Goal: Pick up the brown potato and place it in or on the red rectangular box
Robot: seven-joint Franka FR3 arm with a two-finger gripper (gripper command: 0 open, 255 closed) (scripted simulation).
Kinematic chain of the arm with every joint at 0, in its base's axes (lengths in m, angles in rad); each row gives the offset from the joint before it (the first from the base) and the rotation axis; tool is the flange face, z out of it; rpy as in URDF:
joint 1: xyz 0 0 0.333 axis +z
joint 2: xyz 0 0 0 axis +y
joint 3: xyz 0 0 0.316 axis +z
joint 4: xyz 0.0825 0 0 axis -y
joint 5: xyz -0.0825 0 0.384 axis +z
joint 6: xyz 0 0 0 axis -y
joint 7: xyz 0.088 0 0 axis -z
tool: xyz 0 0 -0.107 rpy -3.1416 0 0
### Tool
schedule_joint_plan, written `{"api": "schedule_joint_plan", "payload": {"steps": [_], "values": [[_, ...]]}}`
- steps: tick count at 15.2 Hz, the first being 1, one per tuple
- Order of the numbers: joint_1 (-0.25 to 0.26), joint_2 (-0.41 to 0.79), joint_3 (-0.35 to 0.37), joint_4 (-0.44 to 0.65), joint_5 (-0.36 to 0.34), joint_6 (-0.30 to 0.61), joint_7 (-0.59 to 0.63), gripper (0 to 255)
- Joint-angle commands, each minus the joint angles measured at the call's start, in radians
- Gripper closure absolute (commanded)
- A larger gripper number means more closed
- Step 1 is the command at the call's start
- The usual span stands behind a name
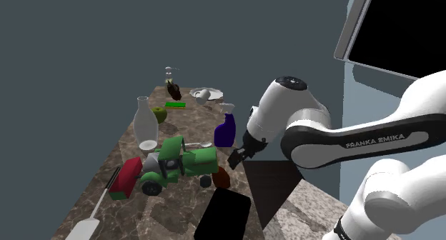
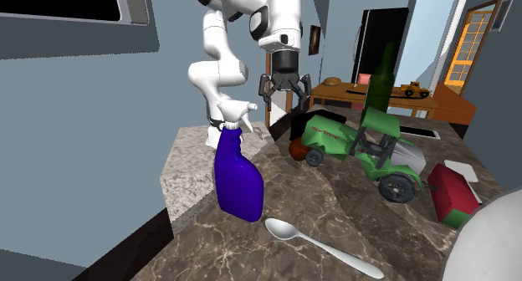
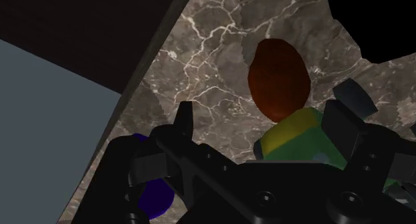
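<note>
- The red box (image 1: 129, 176) lies at the shoulder view's left on the marble table (image 1: 161, 218), just beside the big wheels of a green toy tractor (image 1: 182, 162). The carry looks best made high, over the tractor rather than round it.
- The tractor stands between box and target, with its small wheel just beside the potato (image 1: 221, 177). In the wrist view its green and yellow body crowds the potato's near edge. The finger on that side will likely need to come down clear of the toy, or it may shove the toy into the potato.
- The gripper (image 1: 236, 158) hangs just above the potato without touching it, its fingers (image 3: 185, 119) spread wide and holding nothing. The step in hand seems to be the descent. I would lower straight, centre on the potato, and close only once the pads reach its widest part.
- The blue spray bottle (image 2: 237, 175) stands near the gripper in the second exterior view, so the lift should avoid swinging that way.
- The potato is reddish brown, smooth and egg-shaped, and lies bare on the marble. Its rounded flanks may slip, so a grip across the short axis seems safest.
</note>
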Motion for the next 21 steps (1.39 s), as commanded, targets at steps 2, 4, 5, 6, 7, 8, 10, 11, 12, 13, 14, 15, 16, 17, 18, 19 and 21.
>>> {"api": "schedule_joint_plan", "payload": {"steps": [2, 4, 5, 6, 7, 8, 10, 11, 12, 13, 14, 15, 16, 17, 18, 19, 21], "values": [[-0.066, 0.105, 0.117, -0.007, -0.056, 0.152, 0.103, 0], [-0.145, 0.180, 0.216, 0.001, -0.126, 0.242, 0.192, 0], [-0.200, 0.217, 0.277, 0.009, -0.174, 0.283, 0.245, 0], [-0.218, 0.227, 0.296, 0.012, -0.188, 0.295, 0.261, 0], [-0.237, 0.243, 0.311, 0.012, -0.204, 0.310, 0.272, 0], [-0.258, 0.258, 0.327, 0.012, -0.221, 0.326, 0.285, 0], [-0.305, 0.290, 0.362, 0.014, -0.260, 0.356, 0.313, 0], [-0.331, 0.306, 0.382, 0.015, -0.283, 0.371, 0.329, 0], [-0.359, 0.322, 0.404, 0.017, -0.307, 0.385, 0.347, 0], [-0.410, 0.349, 0.443, 0.021, -0.351, 0.407, 0.378, 0], [-0.410, 0.348, 0.444, 0.020, -0.350, 0.407, 0.378, 0], [-0.410, 0.348, 0.444, 0.020, -0.350, 0.407, 0.378, 0], [-0.410, 0.348, 0.444, 0.020, -0.350, 0.407, 0.377, 0], [-0.410, 0.348, 0.444, 0.020, -0.350, 0.407, 0.378, 0], [-0.410, 0.348, 0.444, 0.020, -0.350, 0.407, 0.378, 0], [-0.410, 0.348, 0.444, 0.020, -0.350, 0.407, 0.378, 0], [-0.410, 0.348, 0.444, 0.020, -0.350, 0.407, 0.378, 0]]}}
